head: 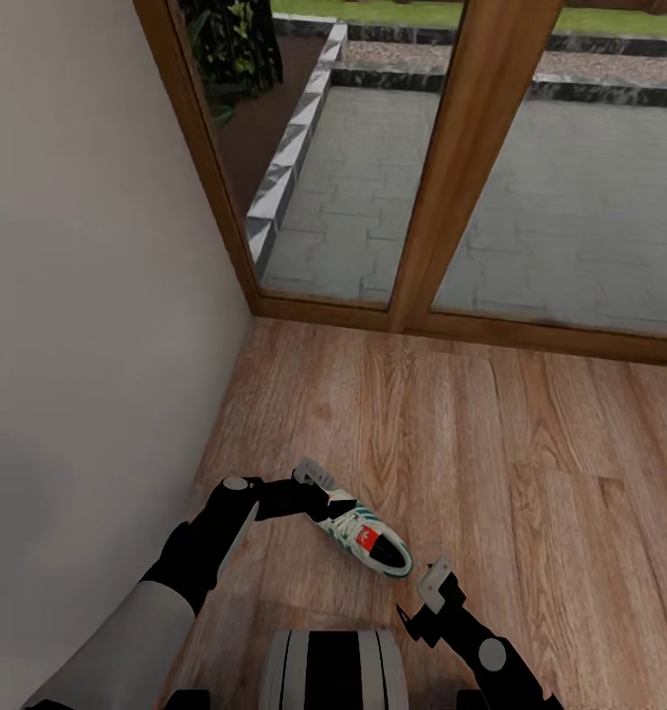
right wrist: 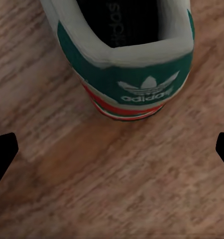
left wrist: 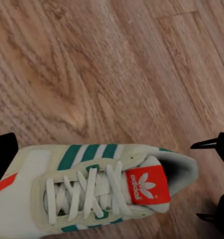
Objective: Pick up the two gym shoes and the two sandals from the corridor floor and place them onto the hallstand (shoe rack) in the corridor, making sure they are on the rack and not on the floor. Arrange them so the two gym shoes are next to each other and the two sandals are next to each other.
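Both grippers, left and right, flank one white green-striped gym shoe lying on the wood-plank corridor floor; jaws open, empty. I judge it light and soft-sided; grip its stiffer heel collar.

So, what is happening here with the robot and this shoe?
The robot bends over one gym shoe that lies on the wood floor, near a glass door. Its left gripper is at the toe end, with both fingers spread open around the shoe. The right gripper waits open just behind the heel, touching nothing. The shoe is not lifted yet.
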